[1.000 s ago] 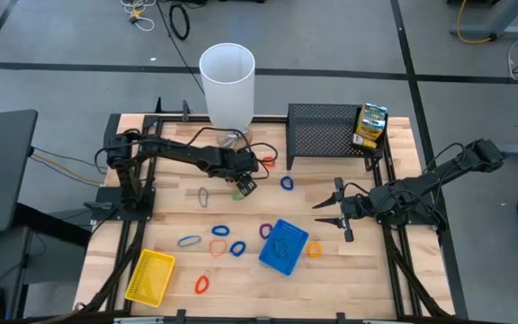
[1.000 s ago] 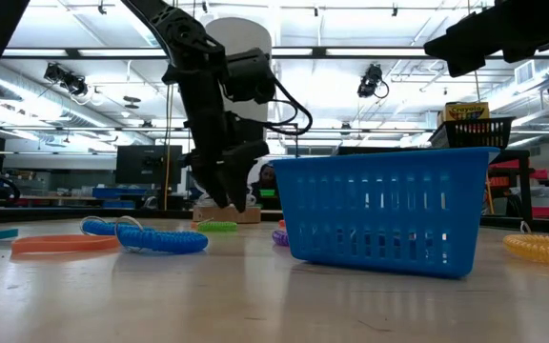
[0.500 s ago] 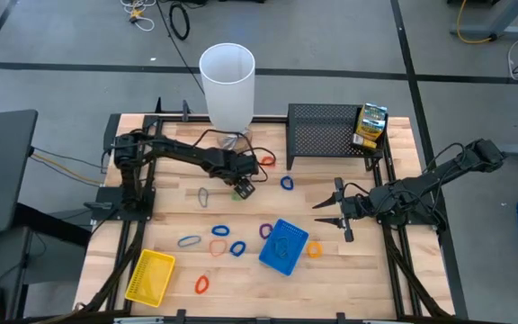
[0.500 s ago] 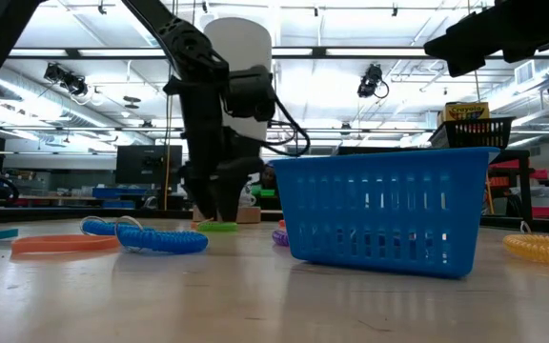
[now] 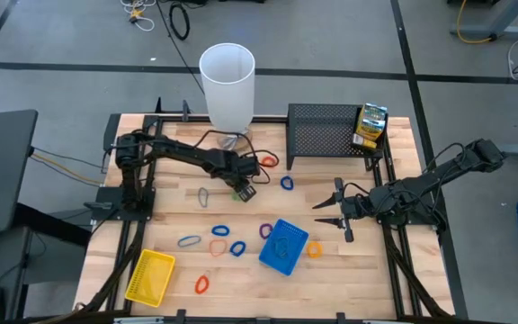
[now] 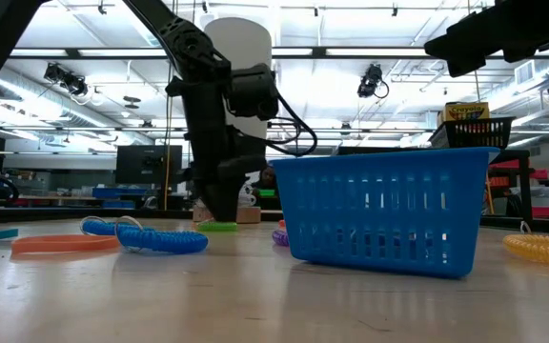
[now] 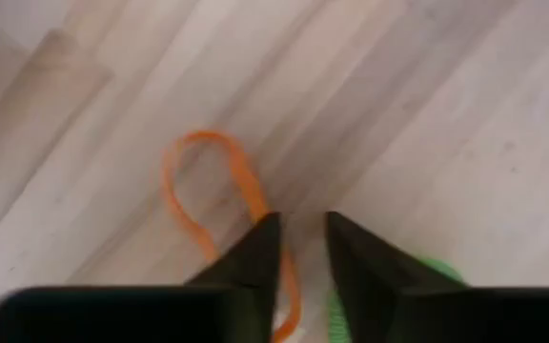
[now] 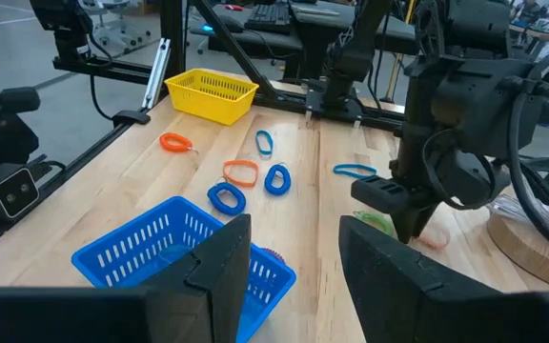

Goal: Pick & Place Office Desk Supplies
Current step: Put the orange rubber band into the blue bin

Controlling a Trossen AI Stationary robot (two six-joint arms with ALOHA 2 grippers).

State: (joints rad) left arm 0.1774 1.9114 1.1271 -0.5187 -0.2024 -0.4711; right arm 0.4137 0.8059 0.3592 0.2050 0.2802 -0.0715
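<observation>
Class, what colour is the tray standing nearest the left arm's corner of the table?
Yellow tray, clearest in the high view.

The left gripper reached low over mid-table, its 2 fingers nearly together. The right gripper hovered further right, fingers apart.
</observation>
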